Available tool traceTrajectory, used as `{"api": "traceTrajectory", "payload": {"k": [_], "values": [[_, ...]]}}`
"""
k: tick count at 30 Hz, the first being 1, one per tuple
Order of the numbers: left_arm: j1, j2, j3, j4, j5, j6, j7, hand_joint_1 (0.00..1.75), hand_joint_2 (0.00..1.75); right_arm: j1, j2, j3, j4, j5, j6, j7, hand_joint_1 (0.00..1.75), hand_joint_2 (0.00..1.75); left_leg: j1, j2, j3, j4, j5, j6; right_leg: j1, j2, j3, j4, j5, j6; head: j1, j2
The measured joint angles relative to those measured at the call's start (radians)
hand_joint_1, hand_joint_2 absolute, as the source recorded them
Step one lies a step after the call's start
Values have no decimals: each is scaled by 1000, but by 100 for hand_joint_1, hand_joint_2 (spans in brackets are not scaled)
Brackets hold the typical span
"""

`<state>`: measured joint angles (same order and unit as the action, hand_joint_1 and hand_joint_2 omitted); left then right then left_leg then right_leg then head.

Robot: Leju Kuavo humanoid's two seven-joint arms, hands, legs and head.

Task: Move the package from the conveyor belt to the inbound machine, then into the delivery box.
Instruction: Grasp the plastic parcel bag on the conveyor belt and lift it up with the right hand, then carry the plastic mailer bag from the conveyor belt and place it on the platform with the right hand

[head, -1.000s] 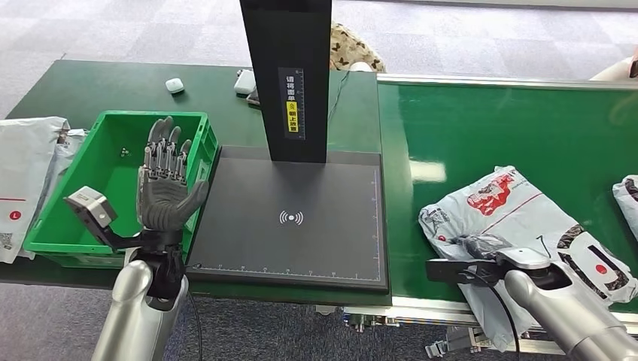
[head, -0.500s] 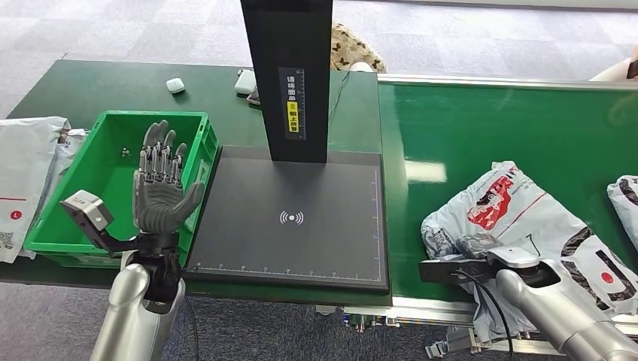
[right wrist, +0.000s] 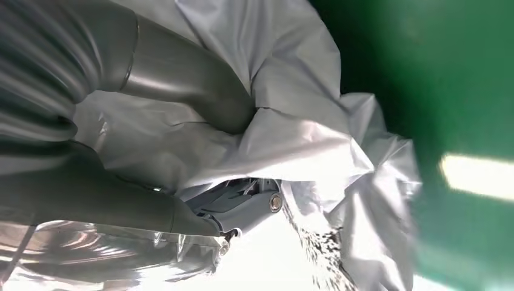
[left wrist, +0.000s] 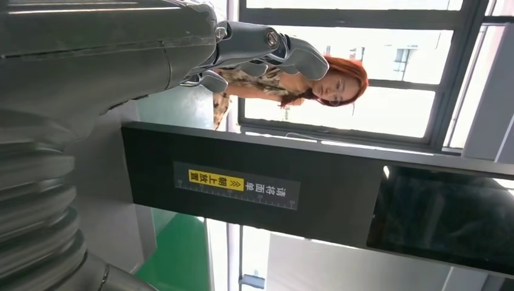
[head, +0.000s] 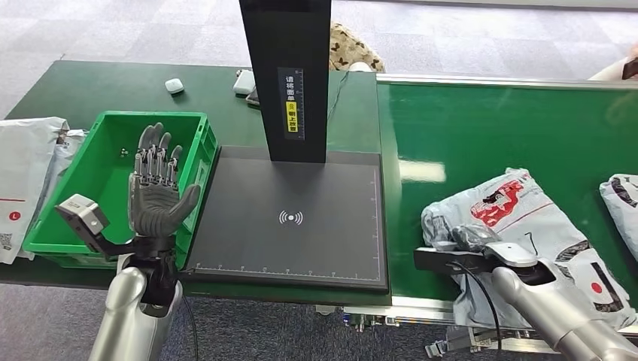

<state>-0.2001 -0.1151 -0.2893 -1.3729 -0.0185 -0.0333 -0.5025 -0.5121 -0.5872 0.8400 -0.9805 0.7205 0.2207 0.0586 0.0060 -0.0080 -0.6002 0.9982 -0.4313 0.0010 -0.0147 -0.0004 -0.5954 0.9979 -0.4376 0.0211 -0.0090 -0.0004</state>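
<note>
The right hand [head: 470, 239] is down on the conveyor belt [head: 489, 128], its fingers dug into the near-left part of a grey plastic package [head: 527, 226] with red and black print. In the right wrist view the thick thumb [right wrist: 182, 79] presses into the crumpled film from one side and the darker fingers [right wrist: 242, 209] come up from the other, so the bag [right wrist: 303, 139] is bunched and gripped between them. The package lies on the green belt at its near edge, well apart from the black inbound machine [head: 293, 218], whose flat plate with a white signal mark sits between belt and box under a dark upright post [head: 286, 75]. Over on the other side, the left hand [head: 156, 188] is raised, palm toward the camera, fingers spread and holding nothing, hovering at the right wall of the green delivery box [head: 90, 180]. A second printed bag [head: 621, 199] lies at the belt's far right edge. White parcels [head: 26, 173] rest on the table left of the box, and a small white case [head: 174, 85] sits on the table beyond it. In the left wrist view a person [left wrist: 291, 79] stands behind the post, by the windows.
</note>
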Motion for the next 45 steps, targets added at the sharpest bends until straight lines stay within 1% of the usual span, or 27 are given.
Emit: {"api": "traceTrajectory", "payload": {"k": [4, 5, 7, 10, 14, 21, 23, 24, 25, 27, 29, 31, 33, 35, 41, 43, 45], "values": [[56, 1, 17, -52, -7, 14, -10, 0, 175, -6, 78, -121, -41, -17, -262, 16, 175, 175, 0, 0, 0, 0, 0, 0, 0, -1, -1, 0, -1, 0, 0, 0], [64, 1, 19, -59, -9, 17, -15, 0, 175, -8, 95, -151, -59, -14, -309, 11, 175, 175, 0, -1, 0, 0, 0, 0, 1, -2, -1, 0, -1, 0, -1, 0], [72, 1, 21, -63, -11, 23, -26, 0, 175, -16, 126, -207, -97, -8, -368, -8, 175, 175, 0, -2, 0, 0, 0, 0, 1, -3, -1, 0, -1, 0, 0, 0], [73, 1, 22, -63, -6, 32, -39, 0, 175, -26, 170, -273, -139, 3, -425, -42, 175, 175, 1, -1, 0, 0, 0, 0, 1, -2, -1, 0, -1, 0, 0, 0], [70, 1, 22, -63, 4, 39, -49, 0, 175, -43, 220, -325, -166, 19, -488, -65, 175, 175, 1, -1, 0, 0, 0, 0, 1, -2, -1, 0, -1, 0, 0, 0], [70, 1, 22, -63, 7, 44, -52, 0, 175, -50, 264, -365, -192, 28, -529, -79, 175, 175, 0, -1, 0, 0, 0, 0, 0, -2, -1, 0, -1, 0, 0, 0], [71, 1, 22, -63, 7, 44, -53, 0, 175, -47, 273, -374, -208, 20, -558, -111, 175, 175, 0, -1, 0, 0, 0, 0, 0, -2, -1, 0, -1, 0, 0, 0], [71, 1, 22, -62, 7, 44, -54, 0, 175, -46, 279, -377, -217, 8, -569, -140, 175, 175, 0, -1, 0, 0, 0, 0, 0, -2, -1, 0, -1, 0, 0, 0], [70, 1, 22, -61, 7, 43, -57, 0, 175, -45, 285, -379, -227, -10, -572, -177, 175, 175, 0, -1, 0, 0, 0, 0, 0, -1, -1, 0, -1, 0, 0, 0], [59, 0, 21, -54, 8, 46, -71, 0, 175, -47, 302, -373, -247, -63, -526, -275, 175, 175, 0, -1, 0, 0, 0, 0, 1, -1, -1, 0, -1, -1, 0, 0], [30, -1, 20, -35, 8, 69, -97, 0, 175, -61, 327, -343, -259, -123, -424, -384, 175, 175, 0, -1, 0, 0, 1, -1, 1, -1, -1, 0, 0, -1, 0, 0], [-7, -2, 21, -11, 7, 97, -116, 0, 175, -81, 356, -289, -261, -155, -346, -455, 175, 175, 0, 0, 1, 0, 1, -2, 2, 0, -1, 0, 0, -2, -1, 0], [-33, -4, 21, 6, 6, 109, -123, 0, 175, -98, 379, -241, -260, -163, -327, -478, 175, 175, 1, 0, 1, 0, 2, -3, 2, -1, -1, 0, 0, -2, -1, 0], [-44, -6, 21, 17, 5, 113, -125, 0, 175, -110, 392, -215, -260, -170, -327, -481, 175, 175, 1, -1, 1, 0, 2, -3, 2, -2, -1, 0, 0, -2, 0, 0], [-53, -7, 21, 38, 5, 119, -126, 0, 175, -124, 397, -177, -260, -181, -323, -484, 175, 175, 2, -1, 0, 0, 2, -2, 1, -1, -1, 0, 0, -2, 0, 0], [-55, -7, 22, 42, 6, 135, -127, 0, 175, -133, 400, -164, -259, -195, -289, -501, 175, 175, 1, -1, -1, 0, 2, -2, 1, -1, -1, 0, 1, -2, 0, 0], [-61, -8, 28, 48, 12, 160, -127, 0, 175, -155, 412, -134, -254, -218, -230, -525, 175, 175, 1, 0, -1, 0, 2, -2, 1, 0, -1, 0, 1, -2, 0, 0]]}}
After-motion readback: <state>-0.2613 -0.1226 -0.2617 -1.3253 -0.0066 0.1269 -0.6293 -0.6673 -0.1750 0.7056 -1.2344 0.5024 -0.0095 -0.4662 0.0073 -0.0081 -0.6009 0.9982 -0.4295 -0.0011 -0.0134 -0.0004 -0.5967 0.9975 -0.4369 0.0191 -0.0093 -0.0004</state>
